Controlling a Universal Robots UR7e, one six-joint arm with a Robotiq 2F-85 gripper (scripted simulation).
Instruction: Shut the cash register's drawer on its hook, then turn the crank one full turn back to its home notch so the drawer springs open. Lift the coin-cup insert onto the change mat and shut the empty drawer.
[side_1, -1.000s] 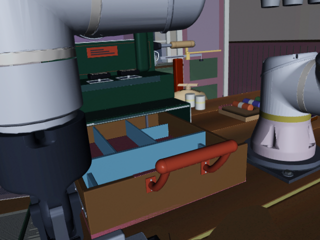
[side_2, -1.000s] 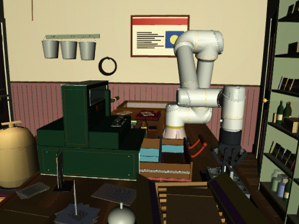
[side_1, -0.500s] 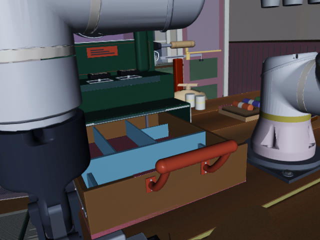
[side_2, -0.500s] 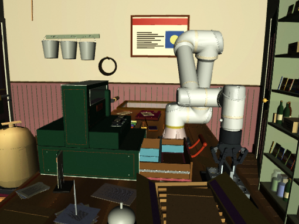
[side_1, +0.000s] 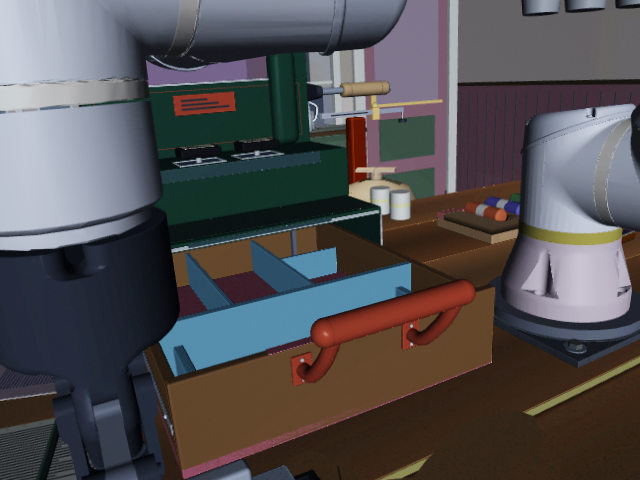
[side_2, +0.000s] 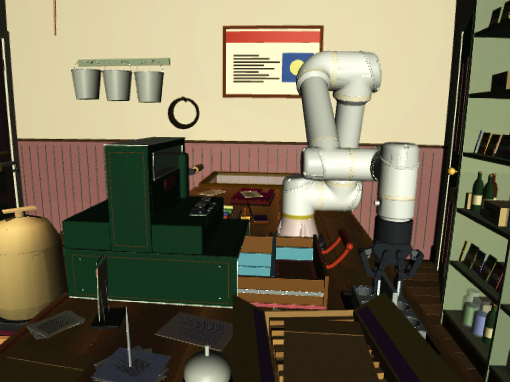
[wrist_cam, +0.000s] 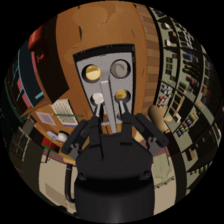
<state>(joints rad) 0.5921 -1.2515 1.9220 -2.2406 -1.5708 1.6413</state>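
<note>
On the counter in front of the register, the grey coin-cup insert rests on the dark change mat, with coins in its round cups and a raised grey bar along its middle. My gripper hangs just above that bar, open and holding nothing. The green cash register stands to the left with its brown drawer pulled out. The drawer has a red handle and blue dividers and holds no insert. The crank with its tan knob sticks out at the register's far side.
Behind the work, a wainscoted wall and tall shelves of bottles close off the right. The arm's base is bolted to the counter beside the drawer. A tray of coin rolls, two white jars, papers and a bell lie about.
</note>
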